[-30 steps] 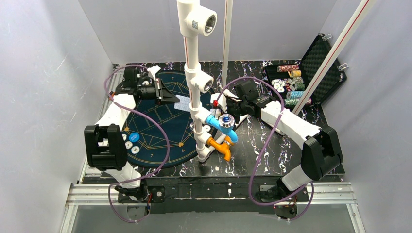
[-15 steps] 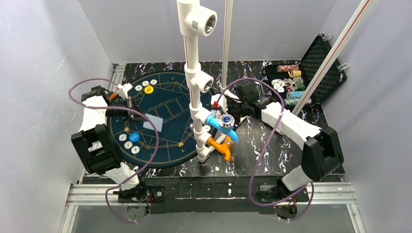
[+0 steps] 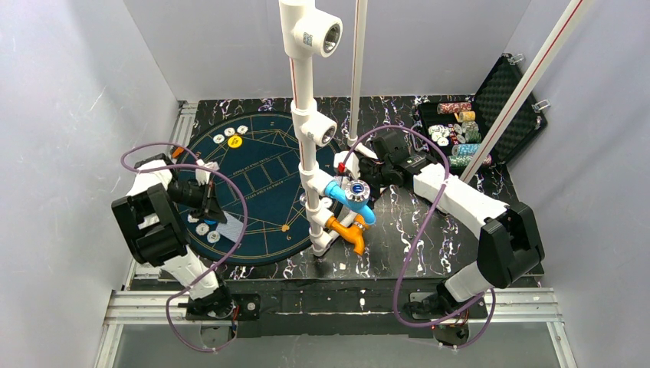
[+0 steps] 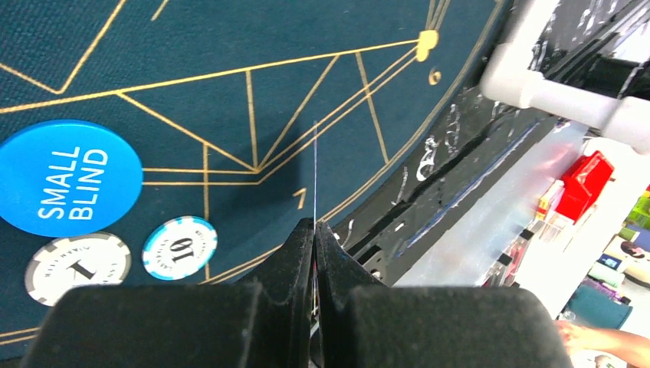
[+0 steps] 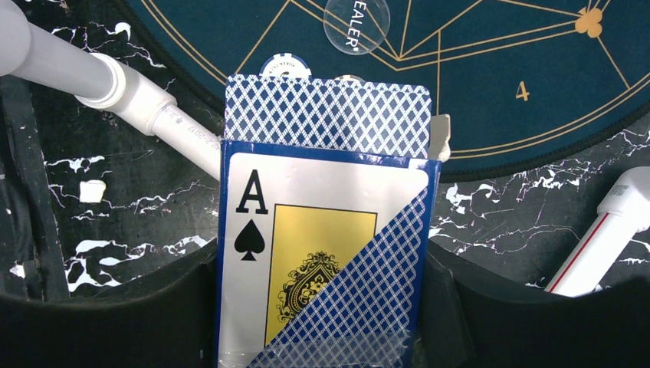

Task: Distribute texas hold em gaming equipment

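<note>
My left gripper (image 4: 315, 227) is shut on a playing card (image 4: 315, 169) seen edge-on as a thin line, held over the near left of the dark blue round mat (image 4: 230, 46). Below it lie a blue SMALL BLIND button (image 4: 69, 178), a white-grey chip marked 1 (image 4: 79, 264) and a white-blue chip marked 10 (image 4: 178, 247). In the top view the left gripper (image 3: 207, 199) hangs over those chips (image 3: 203, 228). My right gripper (image 5: 322, 307) is shut on the blue-patterned card box (image 5: 326, 230) showing an ace of spades, beside the mat's right edge (image 3: 360, 165).
A white pipe stand with blue and orange fittings (image 3: 314, 153) rises mid-table between the arms. An open black case of chip stacks (image 3: 460, 138) sits at the back right. White and yellow chips (image 3: 231, 136) lie at the mat's far side. A dealer button (image 5: 356, 23) lies ahead of the box.
My left gripper has carried the card from the mat's middle toward the near left, down over the small blind chips. The right arm has barely moved.
</note>
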